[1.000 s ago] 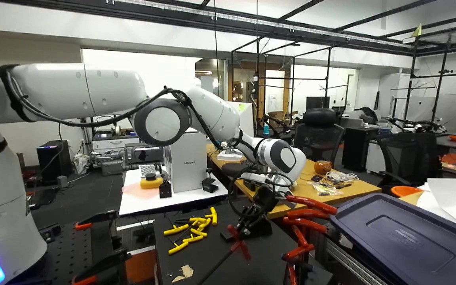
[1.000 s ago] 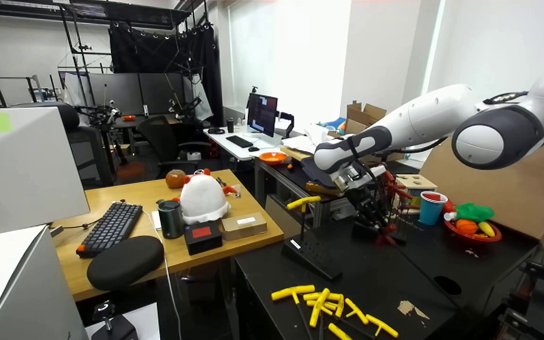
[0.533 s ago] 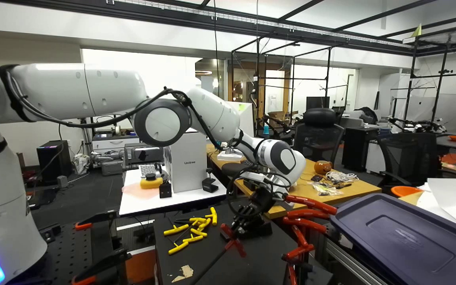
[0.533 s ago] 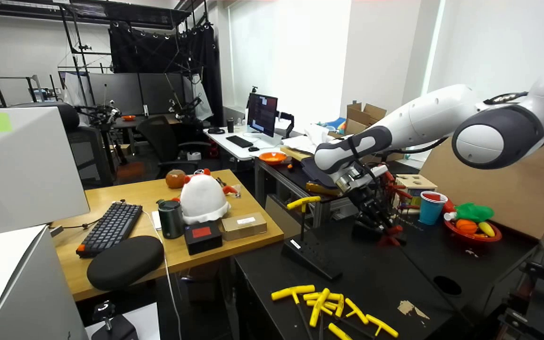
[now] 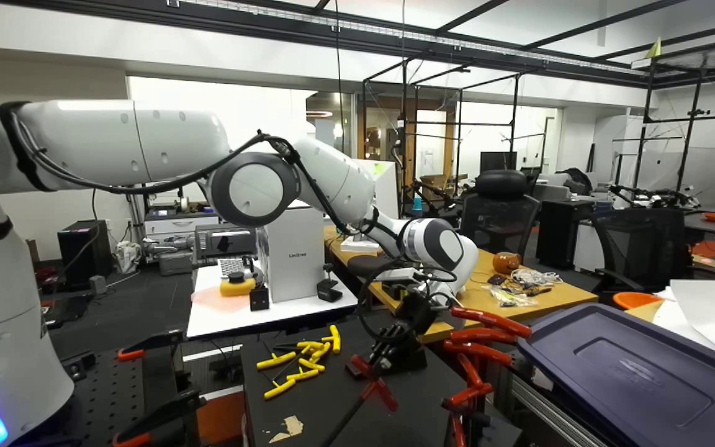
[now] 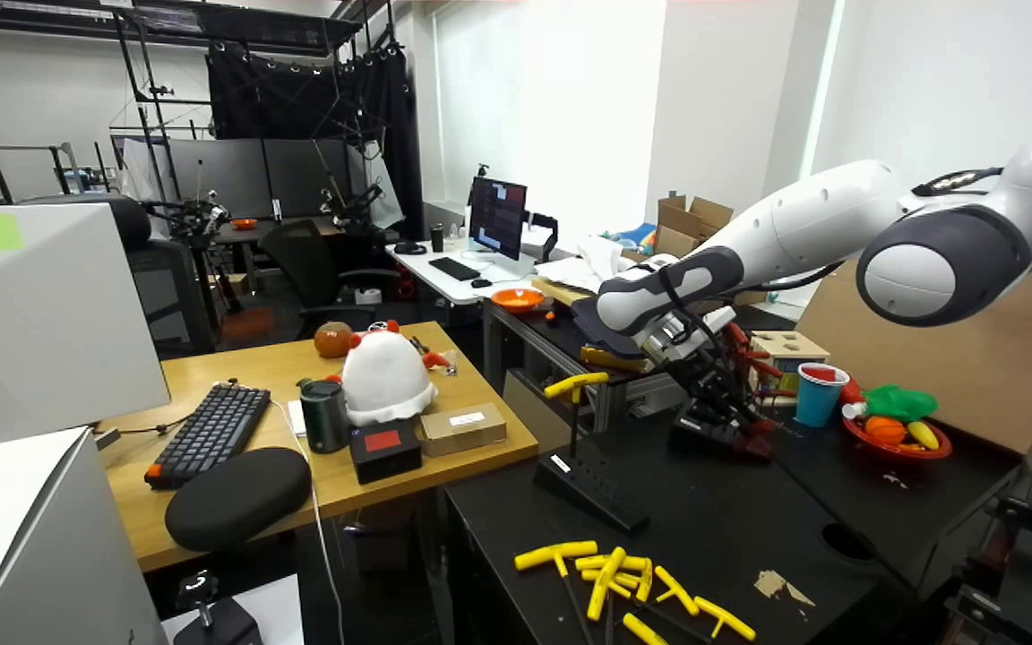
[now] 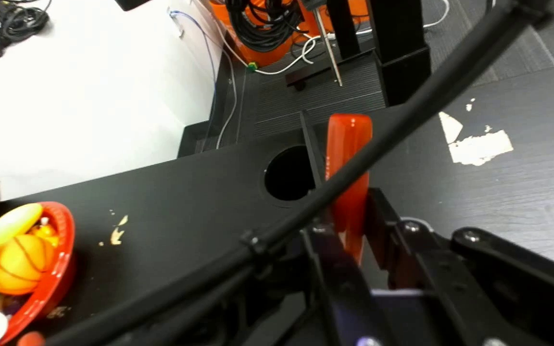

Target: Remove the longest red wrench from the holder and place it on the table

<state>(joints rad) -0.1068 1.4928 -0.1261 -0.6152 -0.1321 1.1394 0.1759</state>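
Since a moment before, the long red T-handle wrench [image 5: 385, 395] had shifted slightly rightward in an exterior view. My gripper [image 7: 349, 218] was clamped around its handle, holding it over the black tabletop [image 6: 704, 515], apart from the other red wrenches [image 5: 478, 352].

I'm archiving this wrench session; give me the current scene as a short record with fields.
Gripper: holding a red T-handle wrench by its handle
Wrench shaft: slants away downward in an exterior view; contact with the black table unclear
Longest of its set: cannot tell
Other red T-handle wrenches: clustered apart from the held handle
Yellow T-handle wrenches: several lying on the table
Black holder: one yellow T-handle wrench upright in it
Red bowl: orange toy ball among its contents
Blue cup: near the bowl
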